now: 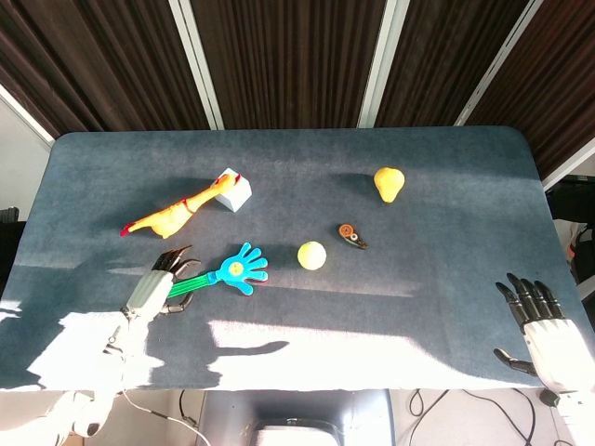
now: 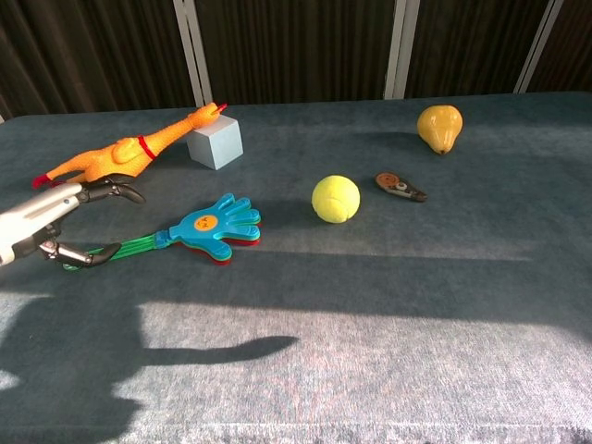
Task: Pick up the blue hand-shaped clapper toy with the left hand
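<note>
Reaching over the near-left part of the counter (image 1: 446, 186), the left hand (image 1: 153, 293) hangs with its fingers (image 2: 116, 191) spread and holding nothing, the thumb on the near side and the fingers on the far side of the green handle (image 2: 125, 248) of the blue hand-shaped clapper toy (image 1: 240, 269). Whether any fingertip touches the handle yet cannot be told from either view. The toy lies flat on the counter, its blue palm pointing right toward the yellow ball (image 1: 311, 255), its handle running left under the hand. Just beyond the hand, on the far side, lies the rubber chicken (image 2: 116, 157), its beak end beside the pale cube (image 2: 215, 141). A small dark tool (image 1: 351, 236) and a yellow pear (image 1: 389, 182) sit farther right. The right hand (image 1: 539, 321) waits at the near-right edge, fingers apart and empty. The likely trouble: the handle is thin and flat against the cloth, so closing fingers could slide over it or push the toy away. The far fingers could also knock the chicken.
</note>
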Controlling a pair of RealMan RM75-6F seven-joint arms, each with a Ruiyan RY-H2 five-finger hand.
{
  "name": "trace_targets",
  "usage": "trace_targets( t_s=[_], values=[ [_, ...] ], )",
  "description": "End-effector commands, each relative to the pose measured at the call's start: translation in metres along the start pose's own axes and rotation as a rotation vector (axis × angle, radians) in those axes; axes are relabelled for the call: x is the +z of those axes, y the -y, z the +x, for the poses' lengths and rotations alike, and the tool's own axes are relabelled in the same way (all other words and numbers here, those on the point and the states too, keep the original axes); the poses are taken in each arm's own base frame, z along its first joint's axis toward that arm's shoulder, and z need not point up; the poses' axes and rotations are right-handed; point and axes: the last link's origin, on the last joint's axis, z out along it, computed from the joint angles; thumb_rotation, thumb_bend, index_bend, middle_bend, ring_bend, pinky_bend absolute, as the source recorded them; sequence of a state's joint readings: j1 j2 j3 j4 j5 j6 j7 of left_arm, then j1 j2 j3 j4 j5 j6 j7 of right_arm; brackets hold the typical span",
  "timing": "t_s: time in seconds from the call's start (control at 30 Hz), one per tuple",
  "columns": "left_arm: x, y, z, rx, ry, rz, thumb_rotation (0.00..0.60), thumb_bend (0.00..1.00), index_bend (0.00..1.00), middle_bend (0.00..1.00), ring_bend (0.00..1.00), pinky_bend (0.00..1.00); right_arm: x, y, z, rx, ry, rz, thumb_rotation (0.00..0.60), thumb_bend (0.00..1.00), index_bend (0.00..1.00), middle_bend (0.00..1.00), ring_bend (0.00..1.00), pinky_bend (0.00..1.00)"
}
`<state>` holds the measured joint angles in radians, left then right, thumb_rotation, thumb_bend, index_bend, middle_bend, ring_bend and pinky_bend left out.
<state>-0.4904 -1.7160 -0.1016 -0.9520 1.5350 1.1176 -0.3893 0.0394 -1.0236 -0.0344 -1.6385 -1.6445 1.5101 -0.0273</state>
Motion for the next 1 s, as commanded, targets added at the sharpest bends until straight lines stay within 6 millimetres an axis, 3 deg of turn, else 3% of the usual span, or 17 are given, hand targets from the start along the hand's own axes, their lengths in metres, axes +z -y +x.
trace_targets(
  t_s=[0.03,1.0],
  values=[
    [0.013,0.002,-0.014,0.006,0.004,0.039,0.6,0.39,0.25,0.0,0.0,0.0,0.0,0.0,0.0,0.001,0.004,0.002,0.6,0.18,0.0,0.0,0.0,0.0],
    [0.032,-0.009,-0.034,-0.033,0.013,0.061,0.6,0.39,0.33,0.0,0.0,0.0,0.0,-0.002,0.002,0.025,0.019,0.0,0.6,0.18,0.0,0.0,0.0,0.0]
  ],
)
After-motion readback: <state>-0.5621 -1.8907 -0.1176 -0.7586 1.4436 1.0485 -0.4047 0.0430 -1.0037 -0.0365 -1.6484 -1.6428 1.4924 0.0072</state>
